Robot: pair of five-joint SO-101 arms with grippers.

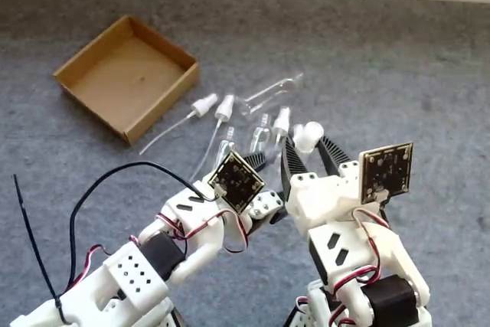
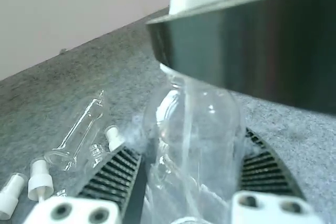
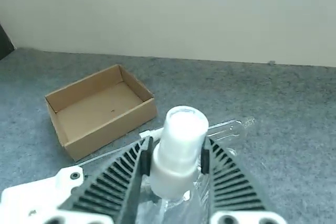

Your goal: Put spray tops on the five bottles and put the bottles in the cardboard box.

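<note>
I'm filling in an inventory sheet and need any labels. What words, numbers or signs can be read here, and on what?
No text here can be read.
Cardboard box: plain walls, no print seen.
Lying bottle: faint mark near one end, too blurred to read.
Camera board: tiny markings, too small to read.
Held bottle and held spray top: no label seen.

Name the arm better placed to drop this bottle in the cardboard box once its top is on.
Probably left. The left gripper clamps the bottle by its body; the right gripper only pinches the spray top.
</note>
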